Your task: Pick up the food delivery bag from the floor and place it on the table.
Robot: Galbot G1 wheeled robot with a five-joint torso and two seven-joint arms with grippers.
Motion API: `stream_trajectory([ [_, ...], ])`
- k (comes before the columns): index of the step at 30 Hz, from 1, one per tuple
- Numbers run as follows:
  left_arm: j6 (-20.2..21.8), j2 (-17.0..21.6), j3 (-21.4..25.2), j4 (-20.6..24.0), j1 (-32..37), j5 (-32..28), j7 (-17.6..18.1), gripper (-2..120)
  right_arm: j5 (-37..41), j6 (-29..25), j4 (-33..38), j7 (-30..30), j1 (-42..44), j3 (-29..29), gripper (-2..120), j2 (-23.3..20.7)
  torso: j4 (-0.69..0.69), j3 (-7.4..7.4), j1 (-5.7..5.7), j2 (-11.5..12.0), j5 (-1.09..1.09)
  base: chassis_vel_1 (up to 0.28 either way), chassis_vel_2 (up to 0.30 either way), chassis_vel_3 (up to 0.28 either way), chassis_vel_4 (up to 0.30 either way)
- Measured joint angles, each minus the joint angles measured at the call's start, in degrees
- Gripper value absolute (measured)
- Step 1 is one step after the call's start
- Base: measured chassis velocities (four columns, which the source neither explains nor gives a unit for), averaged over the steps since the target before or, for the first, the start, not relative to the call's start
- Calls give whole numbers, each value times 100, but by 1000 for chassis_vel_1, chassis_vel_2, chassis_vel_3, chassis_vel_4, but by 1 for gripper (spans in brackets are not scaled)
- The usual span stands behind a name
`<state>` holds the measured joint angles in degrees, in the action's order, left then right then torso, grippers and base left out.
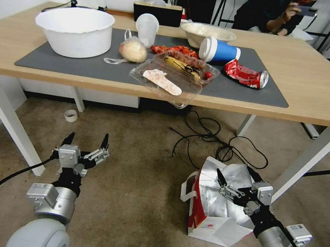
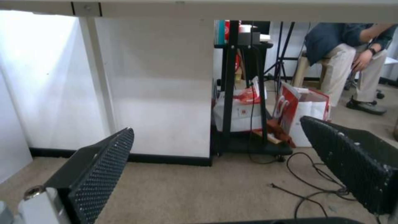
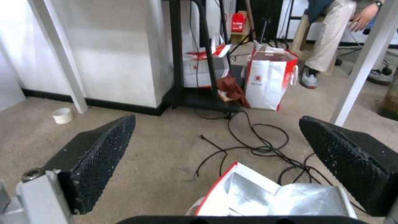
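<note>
— Between the right gripper's (image 1: 234, 179) black fingertips, what do you see?

— Open air. The jaws stand wide apart, directly above the open mouth of the food delivery bag (image 1: 218, 212), holding nothing. In the right wrist view the two dimpled pads (image 3: 104, 155) frame the bag's (image 3: 265, 196) crumpled silver foil lining and its red edge just below them.

— And the left gripper (image 1: 86, 142)?

— Also spread wide and empty, hovering low over bare floor (image 1: 133, 201), well apart from the bag. Its wrist view looks under the table edge at a white wall panel and a white table leg (image 2: 99, 84).

— Where does the bag sit?

— On the brownish carpet, on the robot's right, near the table's right front leg (image 1: 310, 164). It leans a little, mouth up, red side panel facing left with a white strap handle (image 1: 186, 190) drooping from it. A tangle of black cables (image 1: 211, 140) lies on the floor just beyond it.

— What about the table (image 1: 319, 100)?

— Light wood top with a dark grey mat (image 1: 59, 61). On the mat: a big white bowl (image 1: 75, 31), a clear cup (image 1: 147, 27), a bagged bun (image 1: 133, 50), a clear plastic clamshell (image 1: 166, 83) overhanging the front edge, a blue cup (image 1: 220, 50) on its side and a crushed red can (image 1: 245, 75). A roll of tape (image 1: 70, 115) lies on the floor under the table's left side.
</note>
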<state>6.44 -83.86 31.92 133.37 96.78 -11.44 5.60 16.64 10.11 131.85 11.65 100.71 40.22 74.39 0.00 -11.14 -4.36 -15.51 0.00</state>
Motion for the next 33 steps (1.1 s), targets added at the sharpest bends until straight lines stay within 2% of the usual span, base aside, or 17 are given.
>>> stream_trajectory([
  [33,-8,21,11,13,4,-12,-4,100,10,7,1,-12,-29,3,100,-16,0,579,169,749,0,0,0,0,0],
])
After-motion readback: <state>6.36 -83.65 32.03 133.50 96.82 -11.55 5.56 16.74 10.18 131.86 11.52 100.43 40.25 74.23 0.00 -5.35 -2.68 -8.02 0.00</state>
